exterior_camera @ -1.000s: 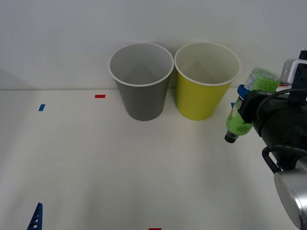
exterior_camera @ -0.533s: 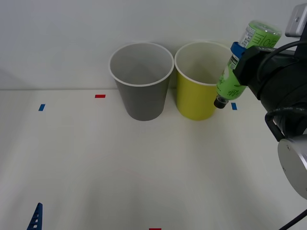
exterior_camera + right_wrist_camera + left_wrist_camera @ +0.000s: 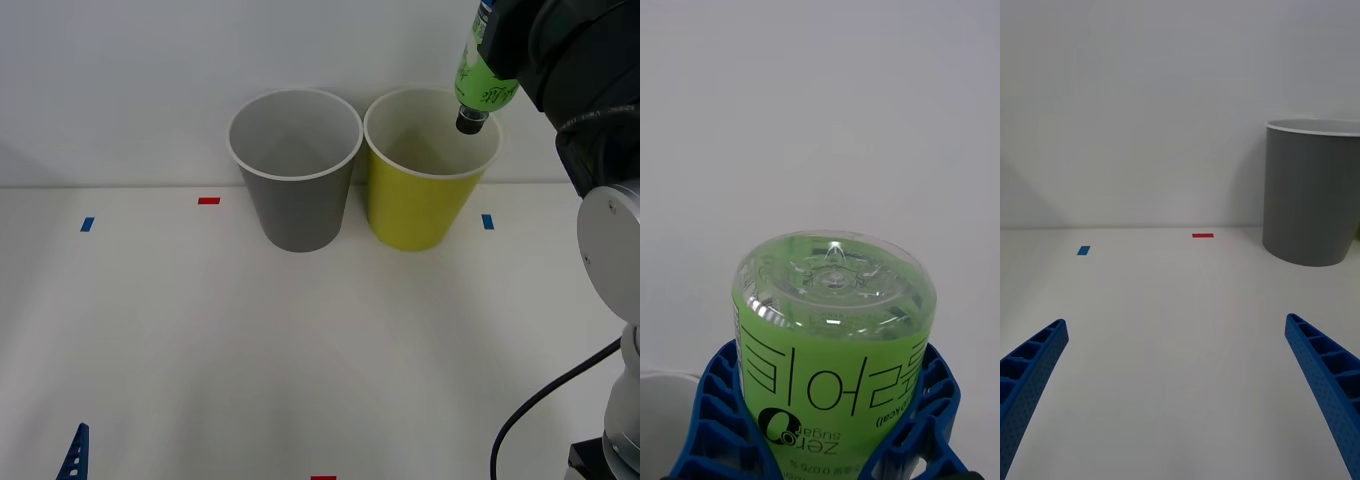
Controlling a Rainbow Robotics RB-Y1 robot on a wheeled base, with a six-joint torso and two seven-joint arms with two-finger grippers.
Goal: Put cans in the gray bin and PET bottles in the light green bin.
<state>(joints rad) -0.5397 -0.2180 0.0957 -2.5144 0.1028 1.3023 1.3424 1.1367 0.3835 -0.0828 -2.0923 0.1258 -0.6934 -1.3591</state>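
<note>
The PET bottle (image 3: 484,85), wrapped in a green label, hangs cap down over the right side of the light green bin's (image 3: 412,215) opening. My right gripper (image 3: 487,35) is shut on the bottle's body, high at the top right. In the right wrist view the bottle's clear base (image 3: 833,289) faces the camera between the blue fingers (image 3: 715,405). The gray bin (image 3: 297,215) stands upright just left of the light green one, and its wall (image 3: 1311,199) also appears in the left wrist view. My left gripper (image 3: 1180,390) is open low at the table's near left. The cans are out of view.
Both bins stand against a white wall at the back of the white table. Red tape marks (image 3: 208,200) and blue tape marks (image 3: 87,224) lie flat on the table. A black cable (image 3: 540,410) hangs by the right arm at the lower right.
My right gripper has lifted the bottle up and leftward, from beside the light green bin to above its opening. The left arm has not moved.
</note>
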